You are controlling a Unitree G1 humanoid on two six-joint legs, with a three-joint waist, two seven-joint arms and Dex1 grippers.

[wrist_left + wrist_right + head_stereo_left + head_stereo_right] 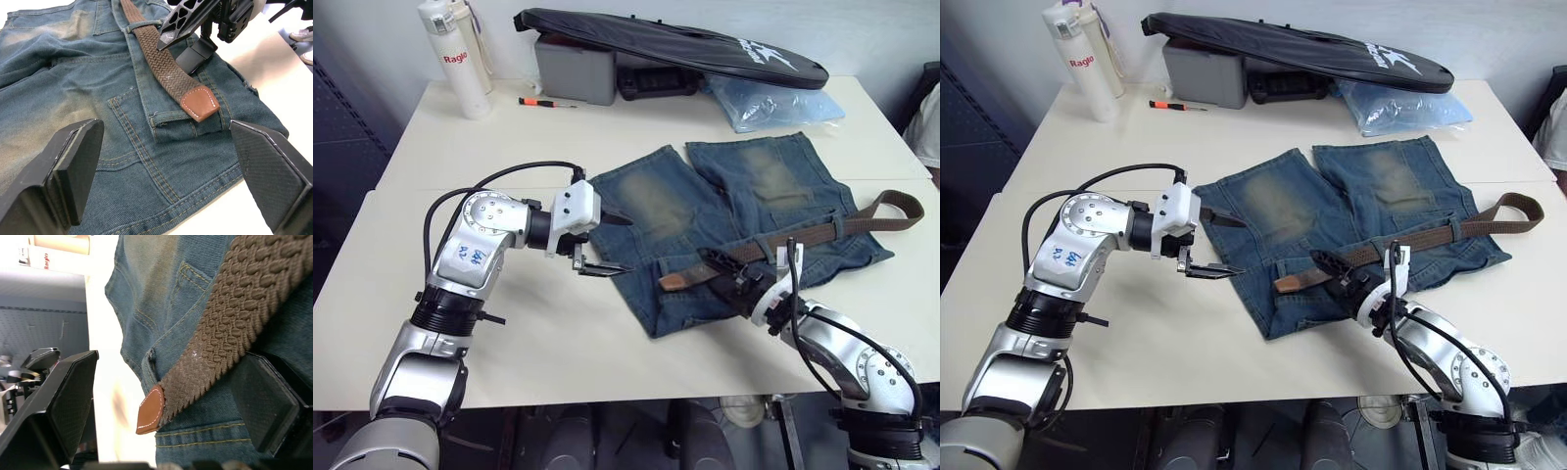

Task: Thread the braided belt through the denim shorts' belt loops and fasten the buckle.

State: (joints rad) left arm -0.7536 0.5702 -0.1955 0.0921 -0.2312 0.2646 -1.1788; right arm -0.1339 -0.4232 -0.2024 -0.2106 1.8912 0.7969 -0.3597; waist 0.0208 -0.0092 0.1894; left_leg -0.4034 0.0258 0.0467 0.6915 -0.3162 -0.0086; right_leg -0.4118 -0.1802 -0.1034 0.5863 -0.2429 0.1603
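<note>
The braided belt, brown and woven, lies along the waistband of the denim shorts on the table, its leather tip pointing toward the left gripper. That gripper hovers wide open and empty at the shorts' edge. The right gripper is open astride the belt without clamping it.

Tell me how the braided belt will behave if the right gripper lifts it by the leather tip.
The braided belt is probably floppy: it curves and loops back on itself near the table's edge. Its woven surface should grip well. Lifting may drag the denim shorts, since it passes under a belt loop.
</note>
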